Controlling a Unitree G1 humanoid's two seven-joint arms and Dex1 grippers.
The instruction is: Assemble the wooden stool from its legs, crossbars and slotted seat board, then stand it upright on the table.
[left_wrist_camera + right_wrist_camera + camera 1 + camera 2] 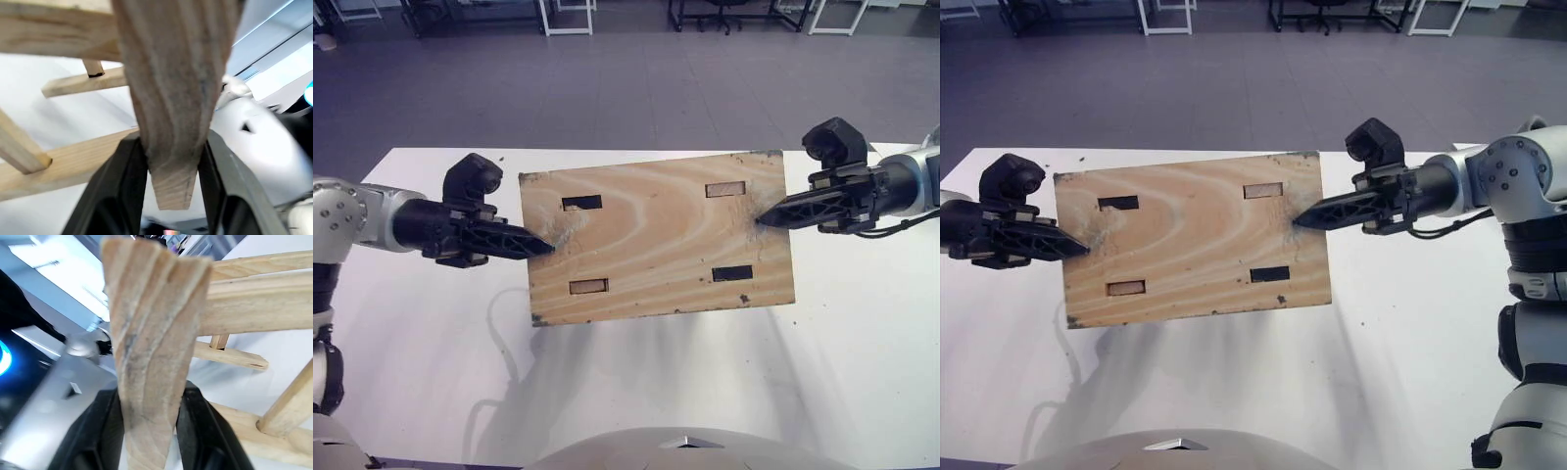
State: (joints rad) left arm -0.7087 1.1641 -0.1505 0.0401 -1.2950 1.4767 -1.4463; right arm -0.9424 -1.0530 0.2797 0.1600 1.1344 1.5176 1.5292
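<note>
The slotted seat board (651,240) faces up over the white table (431,343), with several rectangular slots in its top. My left gripper (543,248) is shut on the board's left edge. On the opposite edge, my right gripper (766,219) is shut too. In the left wrist view the board's edge (171,98) is pinched between black fingers (122,186), with crossbars (83,83) under it. The right wrist view shows the board (151,333) clamped the same way, above crossbars (230,357) and a leg (288,406). Whether the legs touch the table is hidden.
The table's far edge (607,150) runs just behind the board, with grey floor and furniture legs beyond it. Bare tabletop lies on both sides and in front of the board.
</note>
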